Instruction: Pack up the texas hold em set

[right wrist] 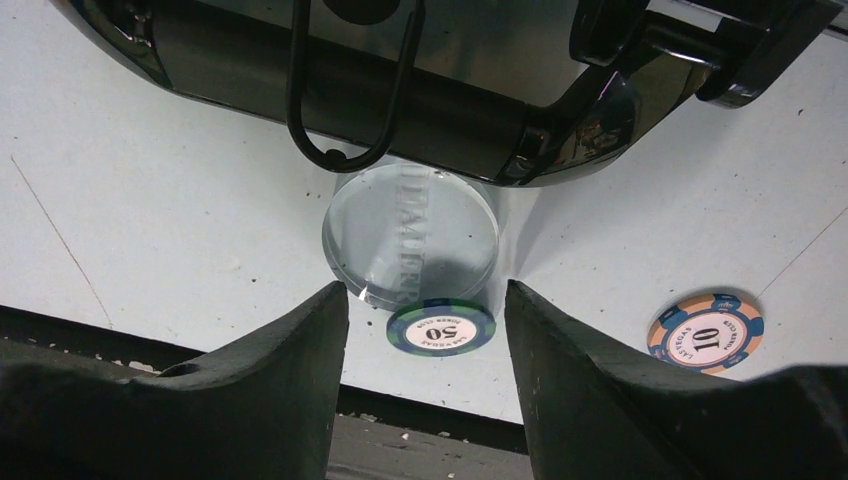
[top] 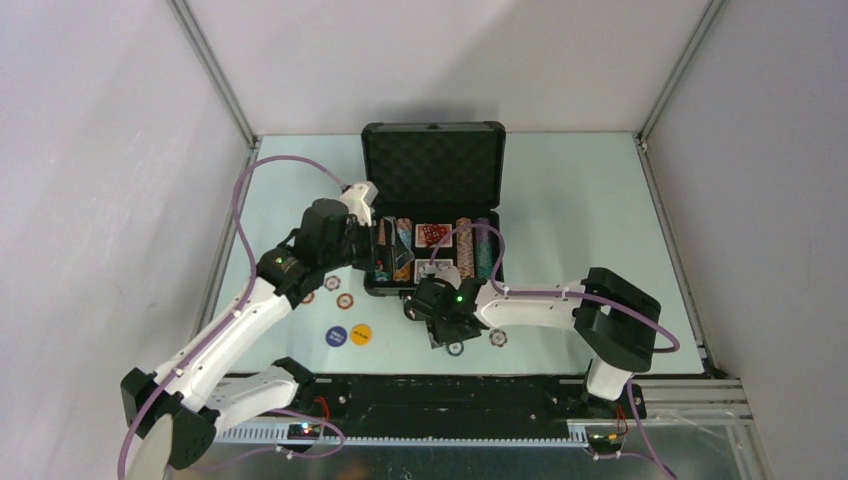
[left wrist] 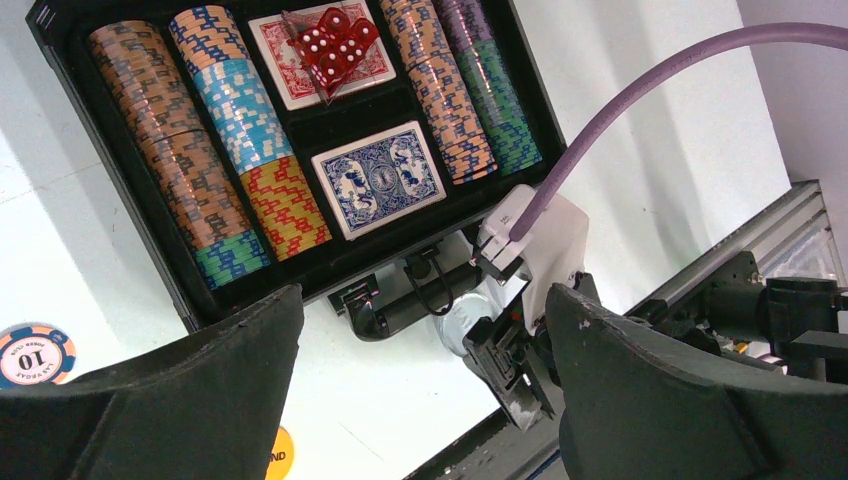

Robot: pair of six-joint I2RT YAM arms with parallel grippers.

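The black case lies open at the table's middle. Its tray holds rows of striped chips, a blue card deck and red dice on a red deck. My left gripper hovers open over the tray's left side, nothing between its fingers. My right gripper stands open just in front of the case handle. A clear round button lies flat beyond its tips, with a green 50 chip at the button's near edge.
An orange 10 chip lies right of the right gripper. More loose chips sit left of the case, with a blue button and a yellow button nearer the front. The table's front rail runs close in front of the right gripper.
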